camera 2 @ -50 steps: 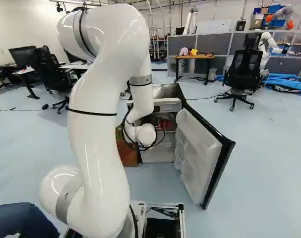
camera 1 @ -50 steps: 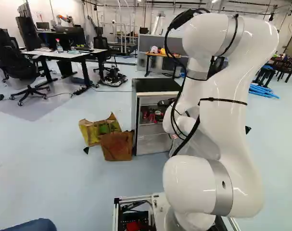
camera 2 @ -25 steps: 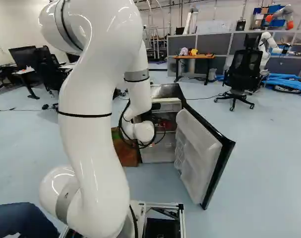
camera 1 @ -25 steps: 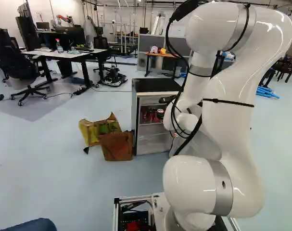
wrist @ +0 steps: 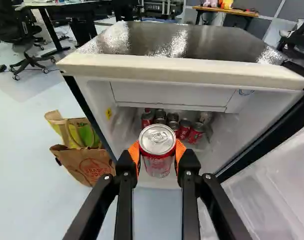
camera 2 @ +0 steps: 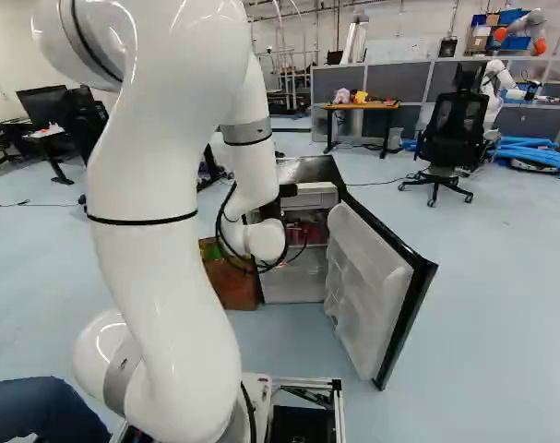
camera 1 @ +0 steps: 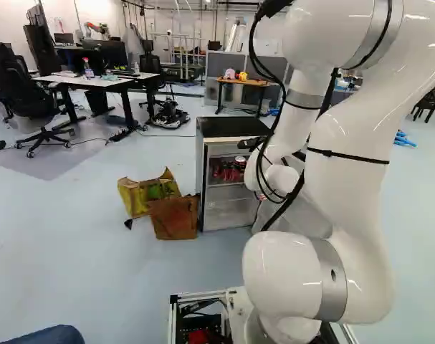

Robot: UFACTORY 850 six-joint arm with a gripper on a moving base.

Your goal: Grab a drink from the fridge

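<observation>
Wrist view: holding red can [wrist: 158, 162] ahead of open fridge [wrist: 167, 70]

Clamping can from both sides with fingers [camera 1: 250, 143], parting them only by can's width and touching it with orange pads [wrist: 134, 152]. Showing silver lid to wrist camera. Seeing more cans [wrist: 184, 128] inside fridge, beyond held one. In right base view, reaching arm [camera 2: 169, 240] toward fridge front, seeing fridge door [camera 2: 367, 286] swung open at fridge's right. Also seeing brown paper bag [wrist: 86, 165] and yellow bag [wrist: 66, 131] on floor [wrist: 21, 150] beside fridge, plus black office chair [camera 2: 450, 138] farther back.
</observation>
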